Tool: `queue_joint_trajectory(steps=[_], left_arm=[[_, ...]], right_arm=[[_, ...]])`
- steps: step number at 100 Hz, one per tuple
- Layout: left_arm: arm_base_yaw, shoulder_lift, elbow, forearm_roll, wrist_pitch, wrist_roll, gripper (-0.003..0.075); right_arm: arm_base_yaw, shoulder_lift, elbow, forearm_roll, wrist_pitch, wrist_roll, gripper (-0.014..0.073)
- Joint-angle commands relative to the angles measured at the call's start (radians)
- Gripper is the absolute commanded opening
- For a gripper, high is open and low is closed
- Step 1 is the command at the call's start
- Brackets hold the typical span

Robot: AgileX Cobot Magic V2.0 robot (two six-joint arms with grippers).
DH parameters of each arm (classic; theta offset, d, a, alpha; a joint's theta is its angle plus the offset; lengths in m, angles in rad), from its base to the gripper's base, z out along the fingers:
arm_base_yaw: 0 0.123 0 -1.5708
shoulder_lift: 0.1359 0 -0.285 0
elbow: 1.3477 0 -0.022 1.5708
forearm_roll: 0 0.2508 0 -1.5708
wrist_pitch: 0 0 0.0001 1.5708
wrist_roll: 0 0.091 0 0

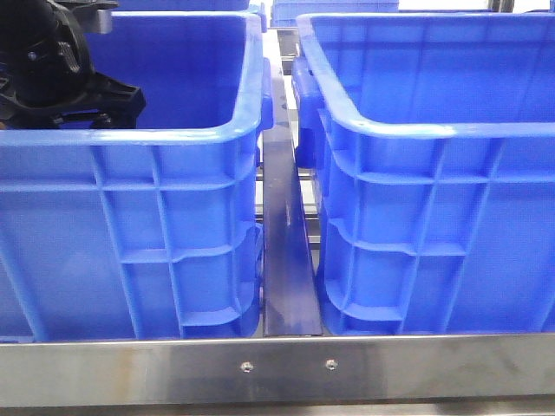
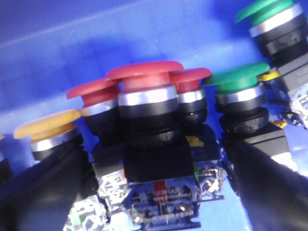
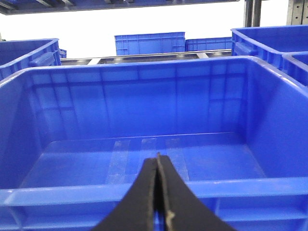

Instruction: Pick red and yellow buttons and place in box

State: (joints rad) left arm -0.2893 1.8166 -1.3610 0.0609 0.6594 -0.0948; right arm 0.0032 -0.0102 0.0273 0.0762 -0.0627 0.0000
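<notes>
Setting: Two deep blue crates stood side by side behind a steel rail [image 1: 277, 368], parted by a dark metal strip [image 1: 284, 251]; further crates showed behind.
Left crate [image 1: 130, 260]: held the supply of push-buttons; the left arm [image 1: 52, 61] reached down inside it.
Left gripper [image 2: 156, 192]: fingers [image 2: 43, 192] spread apart, flanking a red button [image 2: 144, 79] and not yet closed on it.
Neighbours: two more red caps [image 2: 91, 91] pressed against the target; a yellow button [image 2: 48, 127] lay just beside one finger, green buttons [image 2: 236, 79] beside the other.
Right gripper [image 3: 158, 192]: fingers pressed together, holding nothing, poised over the near rim of the box.
Box [image 3: 144, 192]: the right-hand crate; its visible floor was bare, so no button had been delivered.
Step in hand: grasping the red button.
Technique: the fingers should close on the black collar below the cap rather than the dome, squarely, so that crowded neighbours are not dragged up.
</notes>
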Motion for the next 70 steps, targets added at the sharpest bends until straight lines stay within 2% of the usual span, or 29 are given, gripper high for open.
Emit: queue_joint_trajectory(steps=[1, 23, 32, 55, 70], left_arm=[[-0.006, -0.047, -0.034, 0.007, -0.038, 0.001, 0.0454], [-0.006, -0.049, -0.034, 0.007, -0.027, 0.001, 0.0085], [-0.006, -0.061, -0.034, 0.007, -0.016, 0.001, -0.0019], [-0.011, -0.175, -0.034, 0.007, 0.021, 0.001, -0.0019], [-0.053, -0.290, -0.033, 0.007, 0.045, 0.013, -0.0019]], right_arm=[[0.002, -0.025, -0.019, -0.009, -0.083, -0.006, -0.0069], [0.002, -0.025, -0.019, -0.009, -0.083, -0.006, -0.0069], [0.002, -0.025, -0.019, -0.009, -0.083, -0.006, -0.0069], [0.002, -0.025, -0.019, -0.009, -0.083, -0.006, -0.0069], [0.002, -0.025, -0.019, -0.009, -0.083, -0.006, -0.0069]])
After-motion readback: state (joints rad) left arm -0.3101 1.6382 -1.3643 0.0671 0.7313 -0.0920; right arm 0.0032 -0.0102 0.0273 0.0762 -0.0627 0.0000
